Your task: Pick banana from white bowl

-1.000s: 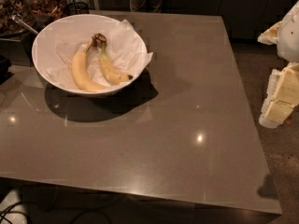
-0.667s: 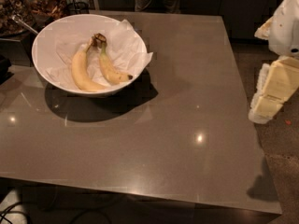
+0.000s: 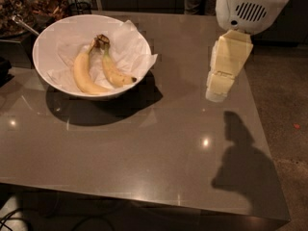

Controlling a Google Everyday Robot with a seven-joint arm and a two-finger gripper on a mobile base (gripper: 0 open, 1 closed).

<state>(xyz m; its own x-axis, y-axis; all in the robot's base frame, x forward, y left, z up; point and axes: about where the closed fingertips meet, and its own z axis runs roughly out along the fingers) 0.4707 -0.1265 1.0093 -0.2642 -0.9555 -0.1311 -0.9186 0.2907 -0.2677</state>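
Observation:
The white bowl (image 3: 50,42), lined with crumpled white paper, stands at the table's back left. Two bananas lie in it, joined at a blackened stem crown. The banana (image 3: 114,72) is the slimmer, shorter, deeper yellow one on the right, with a dark brown tip. A plumper, longer pale-yellow banana (image 3: 83,74) lies to its left. My gripper (image 3: 217,91) hangs from the white arm at the upper right, above the table's right part, well to the right of the bowl and apart from it.
The grey-brown table (image 3: 144,148) has its right edge just past the arm, with floor beyond. Dark containers with food (image 3: 29,4) stand behind the bowl at the back left. The arm's shadow (image 3: 240,162) falls on the table's front right.
The arm and gripper have moved left from the right edge of view to over the table, closer to the bowl. The bowl and both bananas lie as before.

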